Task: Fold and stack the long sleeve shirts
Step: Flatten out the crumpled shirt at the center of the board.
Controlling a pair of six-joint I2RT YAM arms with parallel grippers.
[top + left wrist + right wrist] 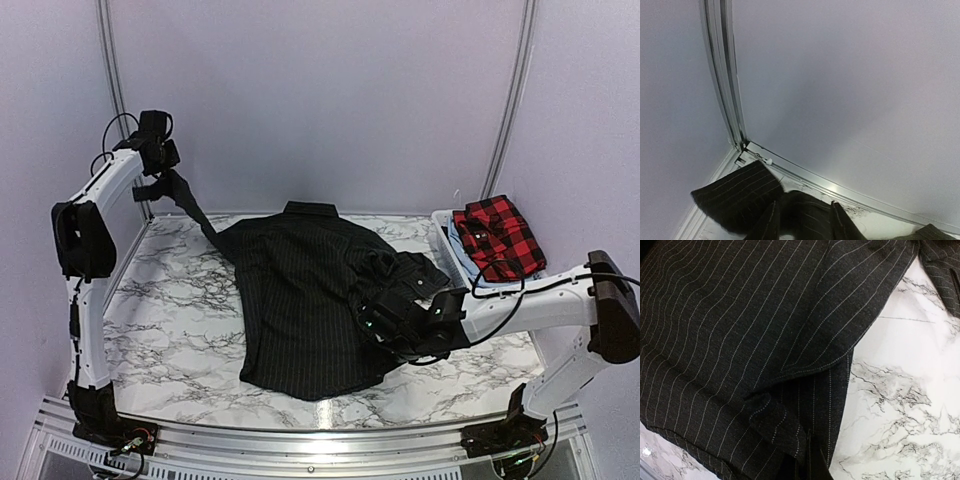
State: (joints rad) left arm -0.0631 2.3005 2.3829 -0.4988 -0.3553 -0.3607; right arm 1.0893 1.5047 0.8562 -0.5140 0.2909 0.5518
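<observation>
Marble tabletop [180,300] carries the black pinstriped shirt [300,300] at its middle, one sleeve [190,210] stretched up to the raised left gripper [162,185], grip impossible to tell, the right gripper [380,325] closed on its right side, the red checked shirt [497,235] folded in the basket [443,228].

We see soft, even light from overhead, with a lilac cast on the walls [320,90]. The marble tabletop [170,300] reads bright. There is a glare patch on the near rail [320,450] and only faint shadow beneath the black shirt [300,320]. Our left wrist view is dimmer and slightly soft, its corner post [725,75] bowed by the lens. The right wrist view is sharp, pinstripes crisp.
</observation>
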